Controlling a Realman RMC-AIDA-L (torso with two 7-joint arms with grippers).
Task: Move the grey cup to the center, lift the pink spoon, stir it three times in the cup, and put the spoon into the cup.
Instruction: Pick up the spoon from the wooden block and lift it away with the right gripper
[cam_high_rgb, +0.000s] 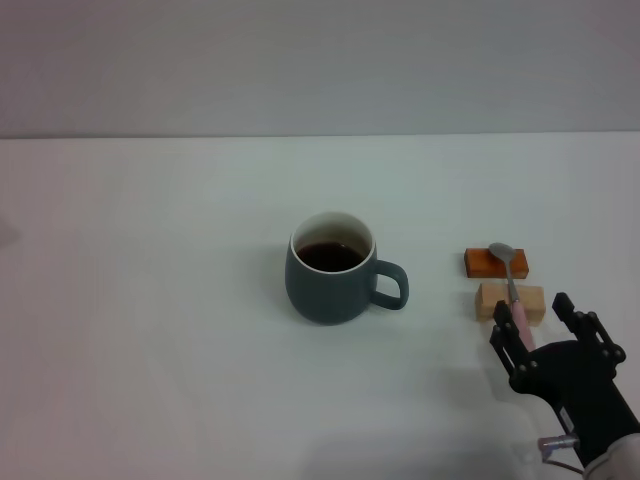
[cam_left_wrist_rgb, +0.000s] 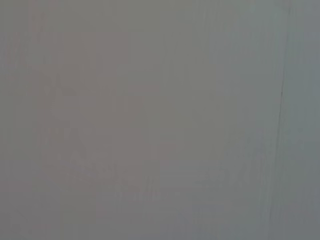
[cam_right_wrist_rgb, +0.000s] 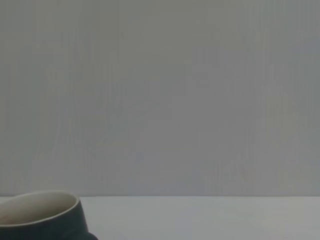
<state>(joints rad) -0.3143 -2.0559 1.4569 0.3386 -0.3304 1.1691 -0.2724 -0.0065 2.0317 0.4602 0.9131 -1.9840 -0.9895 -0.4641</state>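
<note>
The grey cup (cam_high_rgb: 330, 280) stands near the middle of the white table in the head view, handle pointing right, with dark brown liquid inside. Its rim also shows in the right wrist view (cam_right_wrist_rgb: 42, 212). The pink spoon (cam_high_rgb: 514, 290) lies right of the cup across an orange block (cam_high_rgb: 497, 262) and a tan block (cam_high_rgb: 509, 300), metal bowl at the far end. My right gripper (cam_high_rgb: 531, 318) is at the near end of the spoon, open, with its fingers on either side of the pink handle. My left gripper is out of view.
The white table (cam_high_rgb: 150, 300) stretches left of and in front of the cup. A grey wall rises behind its far edge. The left wrist view shows only a plain grey surface.
</note>
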